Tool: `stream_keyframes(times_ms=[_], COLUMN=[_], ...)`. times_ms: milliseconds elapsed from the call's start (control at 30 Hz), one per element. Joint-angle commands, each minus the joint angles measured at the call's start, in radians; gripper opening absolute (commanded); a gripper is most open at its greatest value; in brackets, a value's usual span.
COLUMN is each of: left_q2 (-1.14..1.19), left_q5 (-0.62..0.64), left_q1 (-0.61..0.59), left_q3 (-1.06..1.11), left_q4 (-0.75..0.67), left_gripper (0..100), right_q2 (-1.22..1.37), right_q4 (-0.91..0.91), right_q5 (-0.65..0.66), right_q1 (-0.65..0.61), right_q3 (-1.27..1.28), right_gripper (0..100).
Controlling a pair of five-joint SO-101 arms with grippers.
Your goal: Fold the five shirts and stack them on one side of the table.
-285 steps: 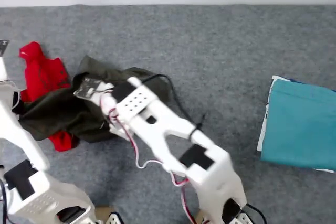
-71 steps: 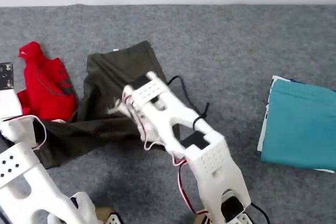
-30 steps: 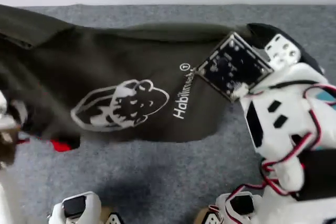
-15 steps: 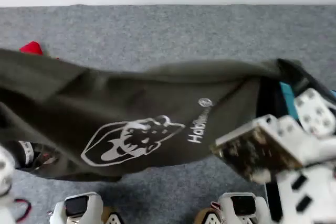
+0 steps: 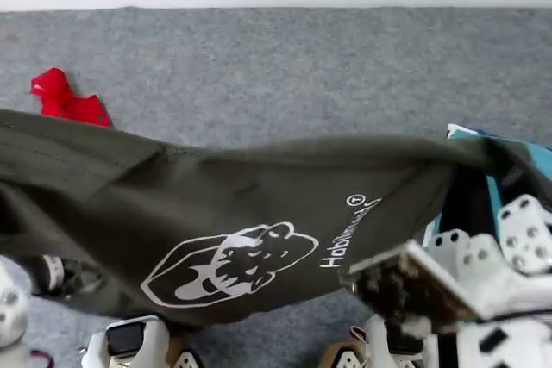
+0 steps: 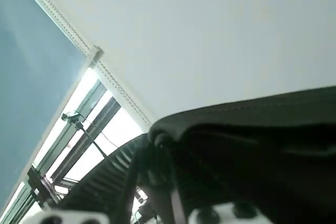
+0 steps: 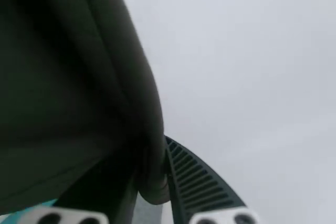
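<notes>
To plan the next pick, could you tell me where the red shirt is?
In the high view, the red shirt lies on the grey table at the far left, just beyond the upper edge of the held-up dark green shirt.

The high camera looks down over the grey table (image 5: 285, 66) from its near edge. Both wrist cameras tilt upward, close against the olive shirt (image 5: 259, 204), which all three views share

Matt cloth shirt (image 5: 216, 204), fuzzy grey tabletop (image 5: 285, 66)
</notes>
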Motion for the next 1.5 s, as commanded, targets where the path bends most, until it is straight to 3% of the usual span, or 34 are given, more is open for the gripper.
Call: stream_keyframes(times_ms=[0,267,467,800,1067,1233,1467], left_q2=[0.046,0.212,0.419,0.787,0.881,0.879,0.868], left_q5=[-0.009,-0.009,-0.006,-0.005,-0.009,-0.009,-0.115], left_q1=[0.011,0.112,0.146,0.141,0.149,0.15,0.172], left_q3=[0.111,0.487,0.723,0.74,0.739,0.725,0.707], left_q4=[-0.003,-0.104,-0.402,-0.752,-1.045,-1.071,-0.895], left_gripper=[1,1,1,0,0,0,0], right_q2=[0.07,0.262,0.452,0.762,0.938,1.029,1.058], right_q4=[-0.012,-0.217,-0.547,-1.059,-1.432,-1.458,-1.414], right_q5=[0.009,0.006,0.006,0.008,0.049,0.058,0.06], right_q1=[0.001,-0.142,-0.16,-0.16,-0.16,-0.16,-0.191], right_q3=[0.083,0.371,0.572,0.6,0.562,0.454,0.443], right_gripper=[1.0,1.0,1.0,0.9,0.9,0.9,0.9])
